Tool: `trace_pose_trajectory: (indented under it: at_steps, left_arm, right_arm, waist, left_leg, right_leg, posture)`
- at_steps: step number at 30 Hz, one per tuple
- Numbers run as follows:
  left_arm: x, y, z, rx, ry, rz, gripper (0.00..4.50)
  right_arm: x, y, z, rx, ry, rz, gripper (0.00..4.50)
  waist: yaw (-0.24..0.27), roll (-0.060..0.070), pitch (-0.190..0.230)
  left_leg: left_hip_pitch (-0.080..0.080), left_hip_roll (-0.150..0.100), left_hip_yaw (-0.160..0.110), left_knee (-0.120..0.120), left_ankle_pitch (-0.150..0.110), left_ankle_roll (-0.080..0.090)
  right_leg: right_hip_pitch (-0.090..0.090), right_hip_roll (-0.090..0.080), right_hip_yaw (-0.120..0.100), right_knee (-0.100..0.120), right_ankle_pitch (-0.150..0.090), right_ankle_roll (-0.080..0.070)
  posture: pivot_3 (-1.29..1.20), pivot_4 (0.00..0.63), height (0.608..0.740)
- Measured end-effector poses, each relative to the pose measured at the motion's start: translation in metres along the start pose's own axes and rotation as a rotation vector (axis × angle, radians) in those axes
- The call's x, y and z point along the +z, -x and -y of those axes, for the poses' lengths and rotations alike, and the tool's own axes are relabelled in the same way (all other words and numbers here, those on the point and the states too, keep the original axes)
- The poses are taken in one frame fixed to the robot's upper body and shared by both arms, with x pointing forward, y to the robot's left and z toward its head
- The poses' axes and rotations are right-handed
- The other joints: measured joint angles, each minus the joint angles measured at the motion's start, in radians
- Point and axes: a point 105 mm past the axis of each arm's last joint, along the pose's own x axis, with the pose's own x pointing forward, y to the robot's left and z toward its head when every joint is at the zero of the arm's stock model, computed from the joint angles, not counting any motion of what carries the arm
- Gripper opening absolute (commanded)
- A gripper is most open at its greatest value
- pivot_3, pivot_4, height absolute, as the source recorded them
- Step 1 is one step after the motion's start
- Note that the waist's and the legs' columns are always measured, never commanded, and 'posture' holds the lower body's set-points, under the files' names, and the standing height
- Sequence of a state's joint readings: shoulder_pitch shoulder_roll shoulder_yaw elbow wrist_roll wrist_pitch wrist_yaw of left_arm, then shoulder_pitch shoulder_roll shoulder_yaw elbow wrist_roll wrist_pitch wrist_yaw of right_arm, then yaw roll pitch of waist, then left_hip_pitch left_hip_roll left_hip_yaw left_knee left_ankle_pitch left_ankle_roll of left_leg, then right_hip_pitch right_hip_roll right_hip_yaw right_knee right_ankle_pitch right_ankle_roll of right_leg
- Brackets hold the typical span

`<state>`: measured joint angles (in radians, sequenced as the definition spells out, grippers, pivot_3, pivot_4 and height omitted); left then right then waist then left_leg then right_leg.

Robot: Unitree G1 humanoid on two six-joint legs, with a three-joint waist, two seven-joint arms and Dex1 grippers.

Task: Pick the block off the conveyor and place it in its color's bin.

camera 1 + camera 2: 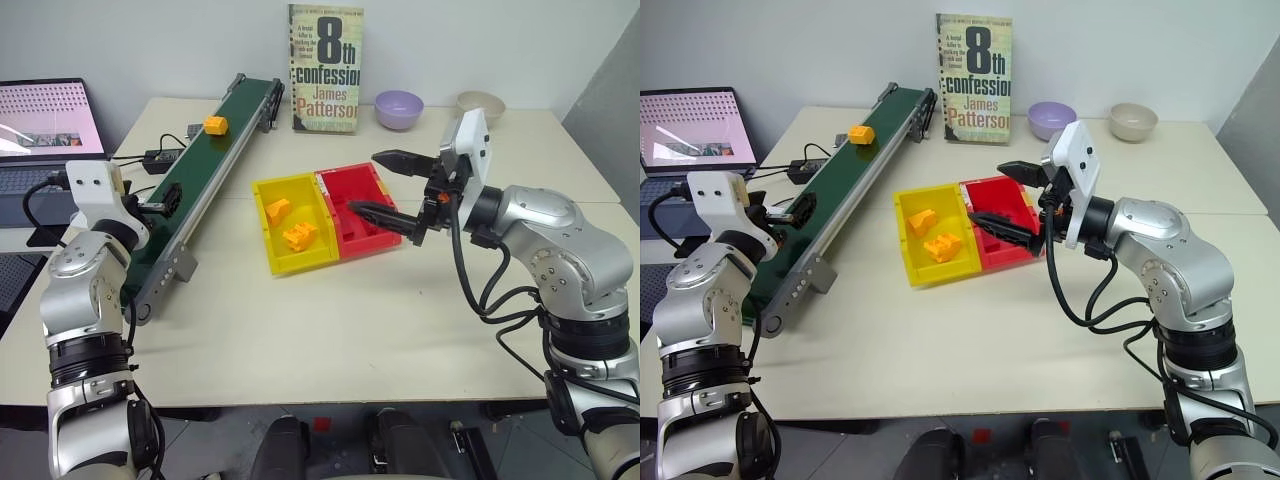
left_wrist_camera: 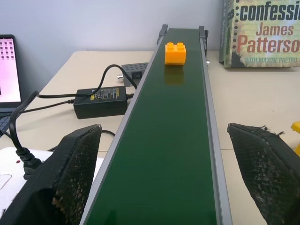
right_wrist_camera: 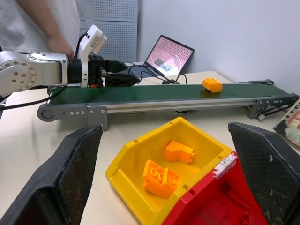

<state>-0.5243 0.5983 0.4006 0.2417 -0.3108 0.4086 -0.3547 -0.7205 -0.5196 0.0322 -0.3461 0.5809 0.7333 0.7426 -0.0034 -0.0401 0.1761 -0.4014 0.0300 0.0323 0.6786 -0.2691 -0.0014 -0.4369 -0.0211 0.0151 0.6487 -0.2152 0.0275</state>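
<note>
A small yellow-orange block rides on the far part of the dark green conveyor. My left gripper is open at the belt's near end, one finger on each side of it, and the block lies well ahead. My right gripper hangs open and empty above the red bin, pointing left. The yellow bin is joined to the red one on its left and holds two yellow-orange blocks.
A paperback book stands at the table's back, with a purple bowl and a beige bowl to its right. A laptop and a black power adapter lie left of the conveyor. A person stands behind my left arm.
</note>
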Motion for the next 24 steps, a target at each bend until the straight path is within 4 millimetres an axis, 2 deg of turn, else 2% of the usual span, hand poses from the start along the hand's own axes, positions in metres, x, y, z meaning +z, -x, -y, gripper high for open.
trace_pose_trajectory:
  at_steps: [10,24]
  left_arm:
    - [0.000,0.000,0.000,0.002,-0.001,-0.001,4.47]
    - [-0.011,0.005,-0.007,0.047,-0.011,-0.049,4.47]
  right_arm:
    - [-0.001,0.001,-0.002,0.012,0.001,-0.015,4.50]
    - [0.005,0.000,-0.022,0.138,-0.060,0.011,4.50]
  waist:
    - [0.000,0.000,0.000]
    - [0.000,0.000,0.000]
  left_leg:
    - [0.000,0.000,0.000,0.000,0.000,0.000]
    - [0.000,0.000,0.000,0.000,0.000,0.000]
  right_leg:
    - [0.000,0.000,0.000,0.000,0.000,0.000]
    - [0.000,-0.001,0.000,0.000,0.000,0.000]
  posture:
    - [0.00,0.150,0.740]
    - [0.00,0.150,0.740]
